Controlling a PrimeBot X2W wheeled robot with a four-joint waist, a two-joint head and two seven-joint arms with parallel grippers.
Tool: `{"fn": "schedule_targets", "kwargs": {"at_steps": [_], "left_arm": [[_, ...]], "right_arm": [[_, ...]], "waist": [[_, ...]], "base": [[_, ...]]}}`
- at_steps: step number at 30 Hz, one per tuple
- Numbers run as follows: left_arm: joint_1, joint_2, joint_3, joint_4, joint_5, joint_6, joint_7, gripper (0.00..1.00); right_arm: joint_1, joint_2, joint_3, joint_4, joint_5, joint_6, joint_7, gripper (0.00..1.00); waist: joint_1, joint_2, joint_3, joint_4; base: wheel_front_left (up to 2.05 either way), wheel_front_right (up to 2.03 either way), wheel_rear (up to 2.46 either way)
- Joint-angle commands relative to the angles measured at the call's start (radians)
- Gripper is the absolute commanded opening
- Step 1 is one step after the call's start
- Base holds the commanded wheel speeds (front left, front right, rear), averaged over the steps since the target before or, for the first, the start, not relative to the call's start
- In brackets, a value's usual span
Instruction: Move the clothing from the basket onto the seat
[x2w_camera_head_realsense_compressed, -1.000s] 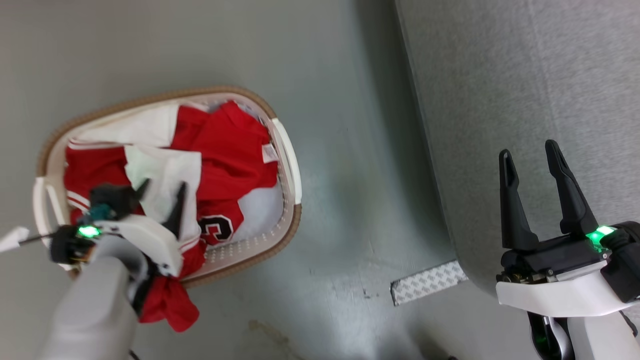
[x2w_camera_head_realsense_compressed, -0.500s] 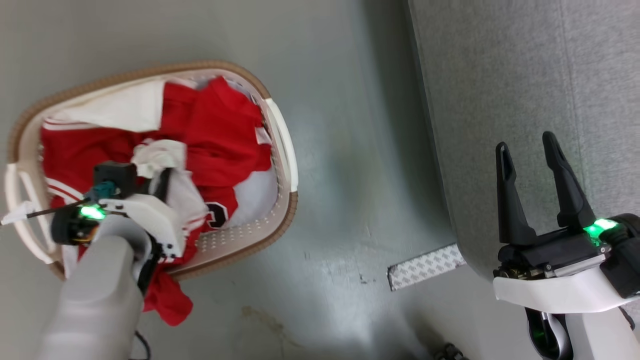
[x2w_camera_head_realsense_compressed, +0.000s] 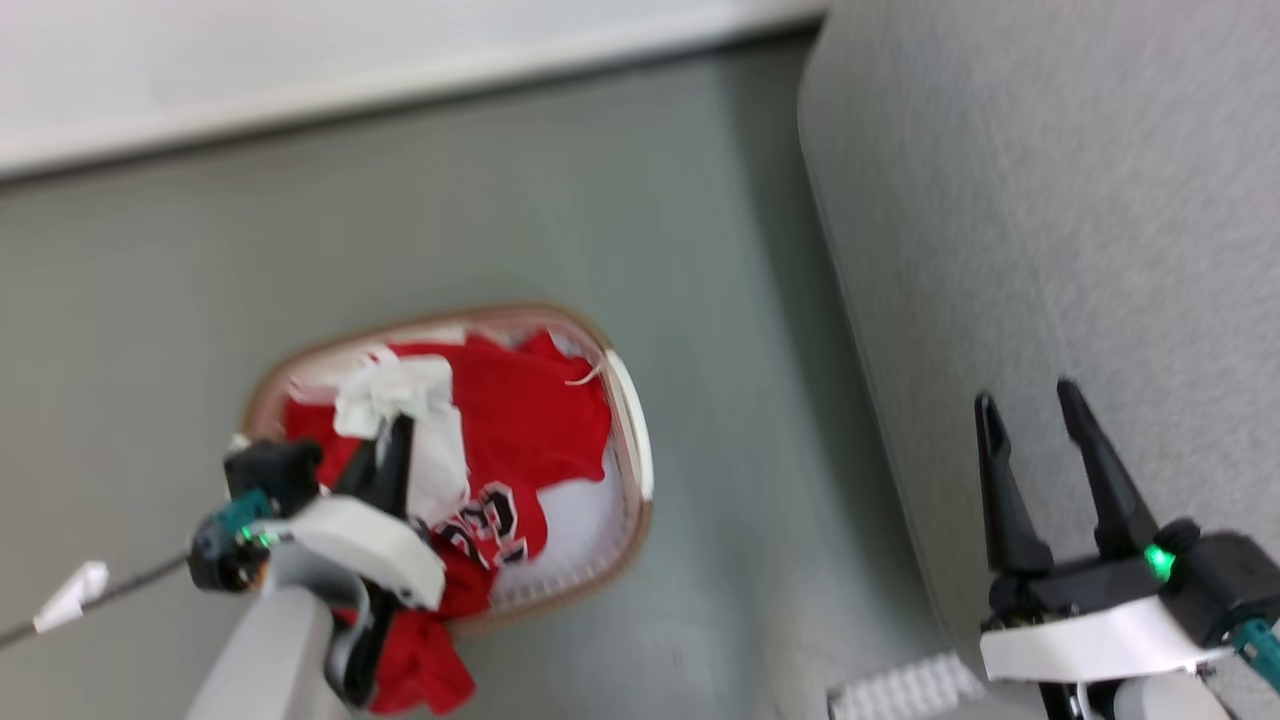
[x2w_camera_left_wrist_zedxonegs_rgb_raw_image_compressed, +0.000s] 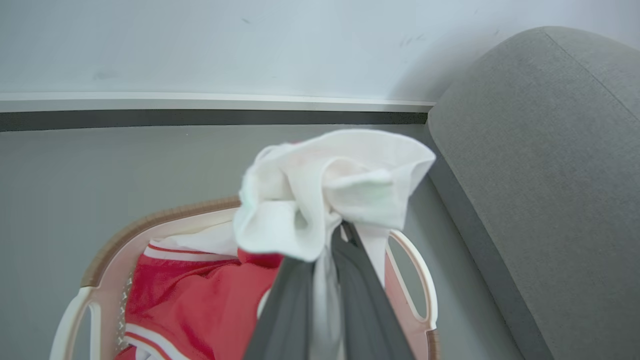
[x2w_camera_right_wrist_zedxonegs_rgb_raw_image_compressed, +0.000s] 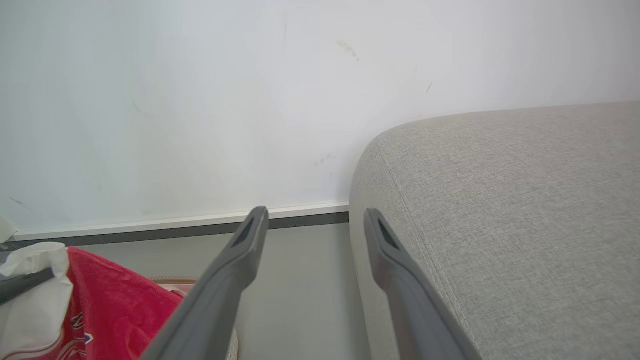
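Left gripper (x2w_camera_left_wrist_zedxonegs_rgb_raw_image_compressed: 336, 242): fingers together, clamped on a bunched white fold of the clothing (x2w_camera_head_realsense_compressed: 520, 430). In the left wrist view a strip of white fabric runs down between the two fingers, and the fold spreads out above their tips. The gripper sits over the near left part of the basket (x2w_camera_head_realsense_compressed: 632, 440).

Right gripper (x2w_camera_head_realsense_compressed: 1027, 393): fingers apart, nothing between them. In the right wrist view one finger lines up with the floor (x2w_camera_head_realsense_compressed: 400, 220), the other with the rounded edge of the seat (x2w_camera_head_realsense_compressed: 1050, 200).

Clothing: red and white, heaped in the basket. Black-and-white block lettering shows just right of the left gripper. One red end hangs over the basket's near rim to the outside. A pale patch of basket bottom is bare on the right.

Basket: on the grey floor, left of the seat, with a band of floor between them.

Patterned strip (x2w_camera_head_realsense_compressed: 900, 690): on the floor at the seat's near corner.

Beyond: white baseboard (x2w_camera_left_wrist_zedxonegs_rgb_raw_image_compressed: 200, 100), then pale wall (x2w_camera_right_wrist_zedxonegs_rgb_raw_image_compressed: 200, 100).
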Motion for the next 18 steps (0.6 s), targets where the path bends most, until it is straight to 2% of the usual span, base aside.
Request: {"fn": "schedule_targets", "kwargs": {"at_steps": [1,12,18], "left_arm": [[0.037,-0.005,0.002,-0.024,-0.014,0.002,0.0,0.0],[0.217,-0.02,-0.015,-0.262,-0.015,0.006,0.015,0.0],[0.286,-0.01,-0.022,-0.45,-0.029,0.028,0.087,0.0]], "right_arm": [[0.027,-0.004,-0.006,0.011,-0.009,-0.002,0.0,1.0],[0.184,-0.004,-0.027,0.055,-0.033,-0.002,0.001,1.0],[0.225,-0.003,-0.007,0.036,-0.054,-0.002,0.001,1.0]], "waist": [[0.0002,0.0,-0.182,0.068],[0.0002,0.0,-0.464,0.119],[0.0002,0.0,-0.525,0.13]], "base": [[0.0,0.0,0.0],[0.0,0.0,0.0],[0.0,0.0,0.0]]}}
